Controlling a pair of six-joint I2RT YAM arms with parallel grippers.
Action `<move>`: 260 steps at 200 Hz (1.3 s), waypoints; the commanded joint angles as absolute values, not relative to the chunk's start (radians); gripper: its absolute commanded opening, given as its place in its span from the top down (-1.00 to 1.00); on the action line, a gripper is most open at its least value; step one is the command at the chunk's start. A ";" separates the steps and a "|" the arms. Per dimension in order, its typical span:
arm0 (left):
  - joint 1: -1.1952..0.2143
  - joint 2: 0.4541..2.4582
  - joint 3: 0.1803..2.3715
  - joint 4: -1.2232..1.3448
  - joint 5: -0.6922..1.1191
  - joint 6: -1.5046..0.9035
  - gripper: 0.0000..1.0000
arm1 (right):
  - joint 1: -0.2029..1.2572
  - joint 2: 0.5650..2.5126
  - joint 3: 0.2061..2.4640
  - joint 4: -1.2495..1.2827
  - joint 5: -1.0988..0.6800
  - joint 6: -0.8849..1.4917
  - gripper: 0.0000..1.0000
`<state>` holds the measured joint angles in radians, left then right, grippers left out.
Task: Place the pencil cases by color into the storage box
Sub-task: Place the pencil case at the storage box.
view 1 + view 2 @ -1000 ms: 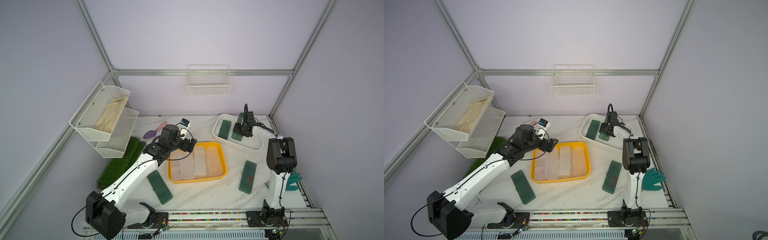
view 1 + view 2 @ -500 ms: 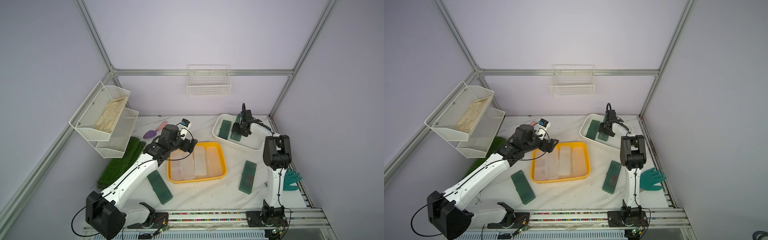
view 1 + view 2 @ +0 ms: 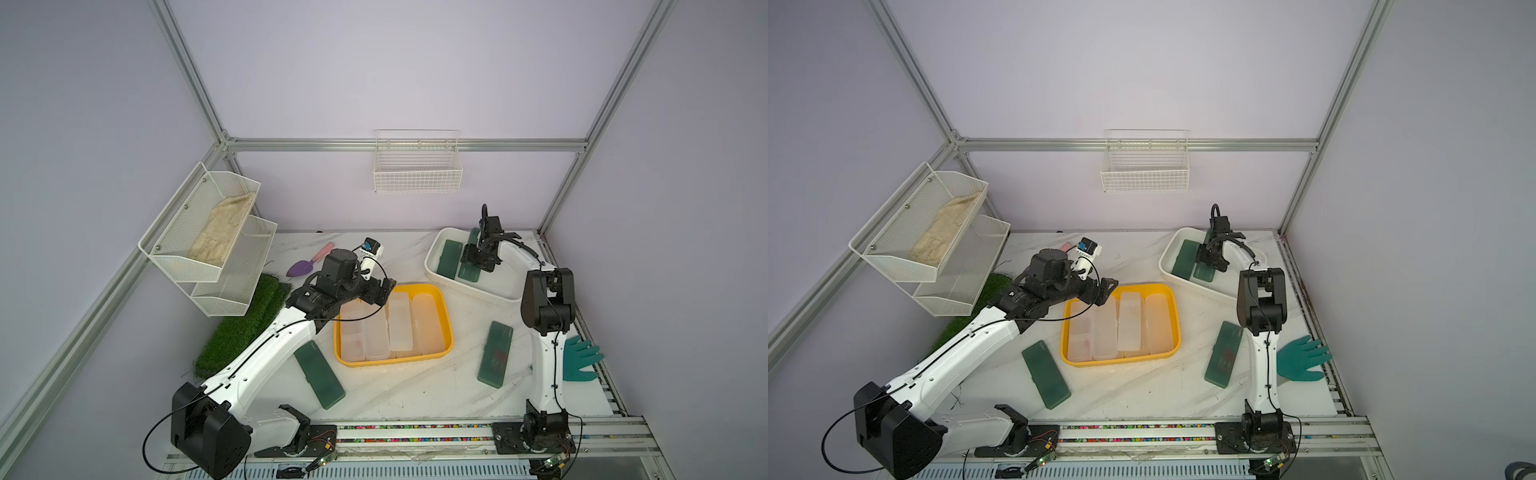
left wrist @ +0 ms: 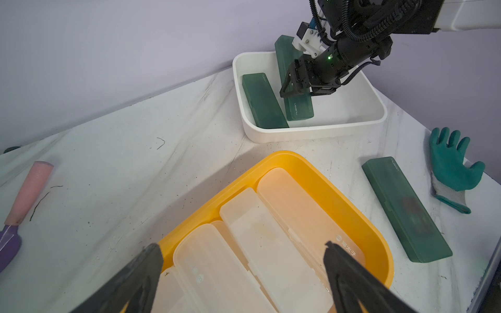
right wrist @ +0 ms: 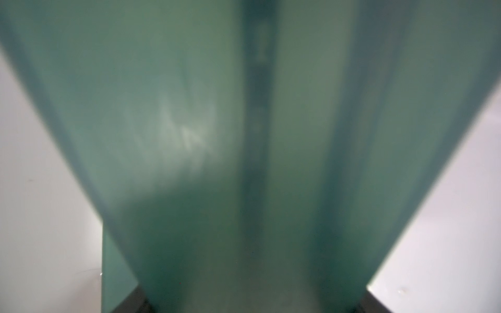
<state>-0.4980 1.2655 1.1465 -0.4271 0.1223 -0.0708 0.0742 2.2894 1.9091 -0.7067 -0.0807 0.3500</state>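
One green pencil case (image 4: 299, 108) seems clamped between right fingers (image 4: 288, 84).

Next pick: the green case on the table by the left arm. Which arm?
Left. The left gripper is open and empty over the yellow tray. The right gripper is shut on the tilted green case in the white bin.

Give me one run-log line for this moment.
left claw: open above yellow tray | right claw: shut on green case, in white bin | two loose green cases on table
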 commanded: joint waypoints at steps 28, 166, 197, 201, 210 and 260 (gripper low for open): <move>-0.500 1.231 1.114 -0.390 0.158 -0.094 -0.88 | 0.075 2.336 1.937 -0.795 -0.066 0.339 -0.35; -0.501 1.217 1.111 -0.396 0.157 -0.095 -0.88 | 0.100 2.402 2.000 -0.843 -0.022 0.371 -0.70; -0.501 1.227 1.116 -0.409 0.103 -0.120 -0.88 | 0.101 2.350 1.999 -0.813 -0.008 0.371 -0.94; -0.500 1.228 1.117 -0.411 0.092 -0.127 -0.89 | 0.100 2.338 1.996 -0.805 -0.003 0.371 -0.94; -0.501 1.232 1.122 -0.419 0.067 -0.140 -0.89 | 0.101 2.308 1.985 -0.783 0.006 0.371 -0.94; -0.495 1.249 1.146 -0.548 -0.096 -0.282 -0.92 | 0.107 2.115 1.867 -0.631 0.048 0.346 -0.94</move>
